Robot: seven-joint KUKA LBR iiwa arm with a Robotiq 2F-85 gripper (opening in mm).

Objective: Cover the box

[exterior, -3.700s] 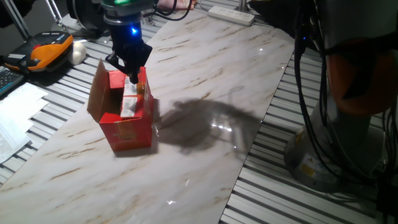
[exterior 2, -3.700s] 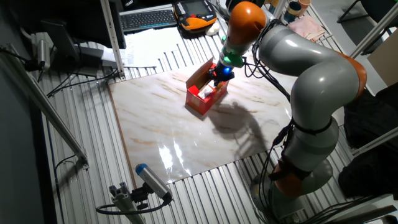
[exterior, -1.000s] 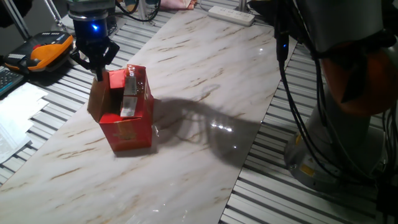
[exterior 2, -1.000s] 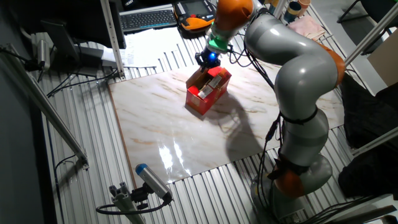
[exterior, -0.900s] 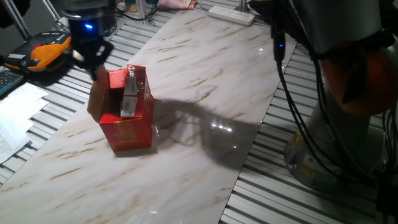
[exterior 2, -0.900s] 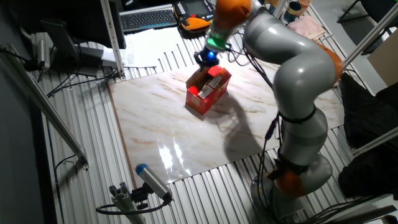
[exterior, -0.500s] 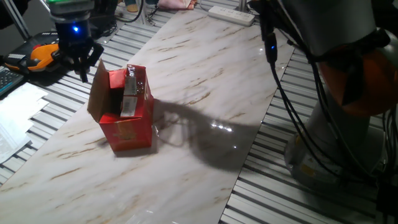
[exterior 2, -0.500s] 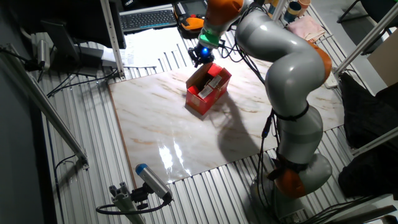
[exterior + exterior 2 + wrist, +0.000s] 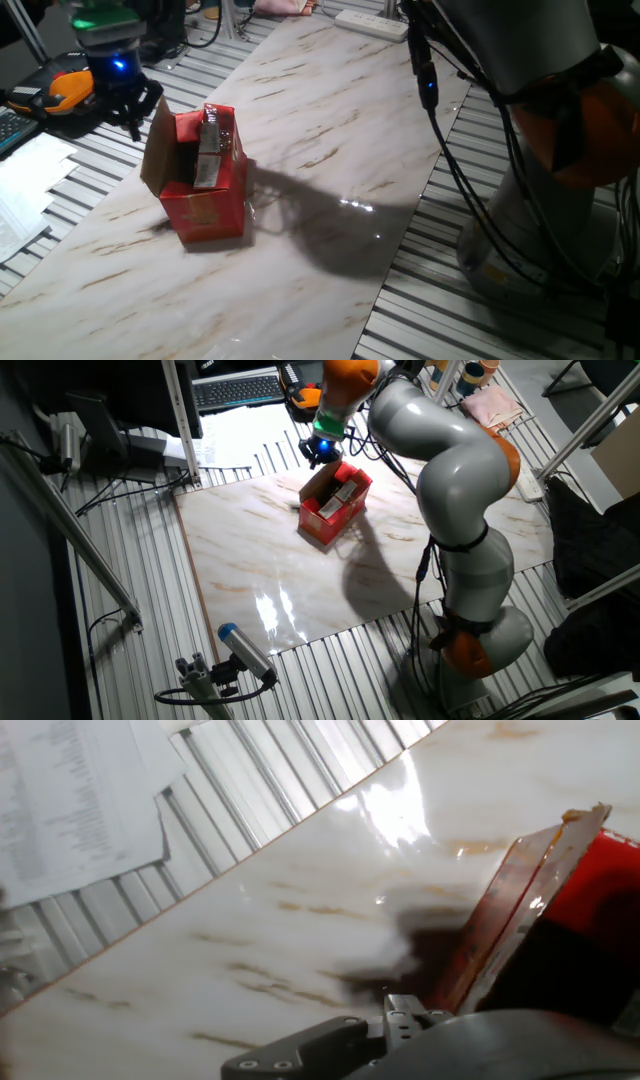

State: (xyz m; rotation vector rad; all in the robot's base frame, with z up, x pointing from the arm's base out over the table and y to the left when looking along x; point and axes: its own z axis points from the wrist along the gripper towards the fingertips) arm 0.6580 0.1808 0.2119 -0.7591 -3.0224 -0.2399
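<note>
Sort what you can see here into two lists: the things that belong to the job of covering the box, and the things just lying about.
Belongs to the job:
box
brown flap standing open
hand

Just lying about:
papers
keyboard
orange and black handheld device
white power strip

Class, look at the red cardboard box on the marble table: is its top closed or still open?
Partly open. On the red box one brown flap stands up on the pincer's side, leaving the inside exposed; the other flaps are folded down.
</note>
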